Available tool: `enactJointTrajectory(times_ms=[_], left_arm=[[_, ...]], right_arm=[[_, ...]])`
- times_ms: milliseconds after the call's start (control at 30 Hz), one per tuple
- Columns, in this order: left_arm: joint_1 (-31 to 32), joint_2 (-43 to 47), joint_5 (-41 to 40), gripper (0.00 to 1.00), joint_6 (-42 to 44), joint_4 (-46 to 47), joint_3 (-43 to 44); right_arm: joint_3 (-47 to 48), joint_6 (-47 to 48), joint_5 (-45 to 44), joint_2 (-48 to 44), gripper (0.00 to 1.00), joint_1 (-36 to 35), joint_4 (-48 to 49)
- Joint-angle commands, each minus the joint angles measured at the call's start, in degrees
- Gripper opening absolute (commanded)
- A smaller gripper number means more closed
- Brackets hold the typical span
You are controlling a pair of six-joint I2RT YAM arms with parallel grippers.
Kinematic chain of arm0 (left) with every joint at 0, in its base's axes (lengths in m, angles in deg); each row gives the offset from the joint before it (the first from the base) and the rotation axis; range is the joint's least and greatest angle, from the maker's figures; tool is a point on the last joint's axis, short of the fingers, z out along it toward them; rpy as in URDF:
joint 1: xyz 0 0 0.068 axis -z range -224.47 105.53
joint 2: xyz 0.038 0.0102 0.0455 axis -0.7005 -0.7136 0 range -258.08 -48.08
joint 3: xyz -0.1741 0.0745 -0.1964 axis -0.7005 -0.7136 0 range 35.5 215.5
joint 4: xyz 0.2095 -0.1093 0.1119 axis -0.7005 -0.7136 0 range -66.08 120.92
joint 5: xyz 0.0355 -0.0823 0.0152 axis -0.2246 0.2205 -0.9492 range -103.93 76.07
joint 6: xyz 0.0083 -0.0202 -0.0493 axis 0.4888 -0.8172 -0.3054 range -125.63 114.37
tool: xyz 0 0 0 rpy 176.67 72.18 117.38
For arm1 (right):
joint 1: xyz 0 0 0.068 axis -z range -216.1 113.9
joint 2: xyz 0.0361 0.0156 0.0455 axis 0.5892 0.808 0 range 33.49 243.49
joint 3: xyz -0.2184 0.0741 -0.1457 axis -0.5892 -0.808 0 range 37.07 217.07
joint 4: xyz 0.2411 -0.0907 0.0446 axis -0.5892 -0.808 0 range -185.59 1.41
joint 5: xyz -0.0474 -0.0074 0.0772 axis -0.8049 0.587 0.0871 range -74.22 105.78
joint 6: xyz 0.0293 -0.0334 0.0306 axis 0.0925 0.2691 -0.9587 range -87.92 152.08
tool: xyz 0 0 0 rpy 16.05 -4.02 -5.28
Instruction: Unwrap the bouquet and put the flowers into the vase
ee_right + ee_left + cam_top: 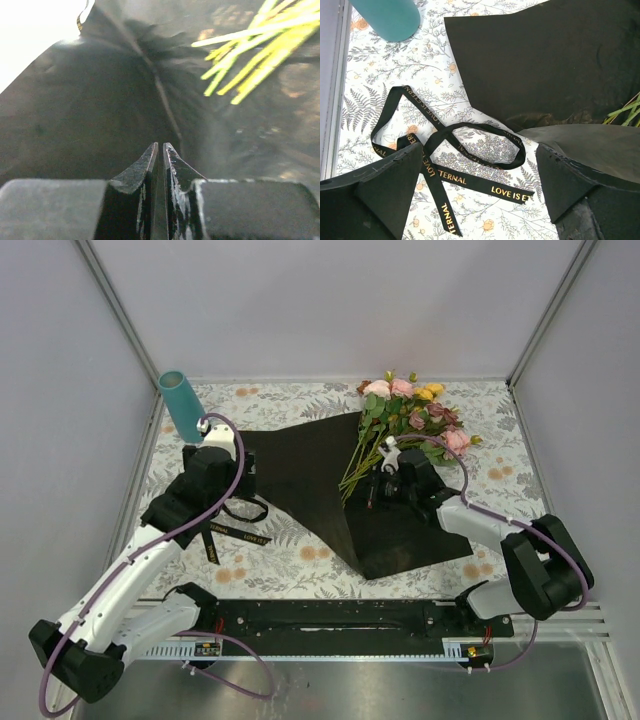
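Currently, wrapping: black paper [310, 470] lies spread open on the counter [300, 555], with the untied ribbon [510, 192] just beside it.
Flowers [410, 405]: rest on the sheet's far right, stems exposed for grasping.
Vase [180, 405]: stands far left, no stems inside.
Left end effector [479, 165]: jaws apart above the ribbon, holding nothing.
Right end effector [161, 147]: jaws together at a paper crease; grip unconfirmed.

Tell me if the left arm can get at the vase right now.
Likely yes. The left pincer is open and empty over the ribbon. The vase sits close by, ahead and to its left, with nothing between them but tablecloth.
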State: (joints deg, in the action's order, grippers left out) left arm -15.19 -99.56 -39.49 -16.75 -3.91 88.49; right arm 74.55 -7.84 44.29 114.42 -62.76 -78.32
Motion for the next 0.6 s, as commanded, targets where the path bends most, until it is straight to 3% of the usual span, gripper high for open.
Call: enactJointTrajectory(times_ms=[0,300,567], left_arm=[[-0.3,-0.2,-3.1,0.99,-1.9,1.2,0.1],[-0.5,-2.7,0.4,0.99,-2.7,-0.7,1.8],[-1.4,-4.4,4.0,0.97,-7.7,-2.7,3.0]], right_arm=[[3.2,-0.1,1.6,-0.3,0.17,-5.4,2.9],[3.2,-1.5,3.5,3.7,0.16,-15.9,7.1],[2.7,1.2,-3.8,7.8,0.16,-23.6,2.8]])
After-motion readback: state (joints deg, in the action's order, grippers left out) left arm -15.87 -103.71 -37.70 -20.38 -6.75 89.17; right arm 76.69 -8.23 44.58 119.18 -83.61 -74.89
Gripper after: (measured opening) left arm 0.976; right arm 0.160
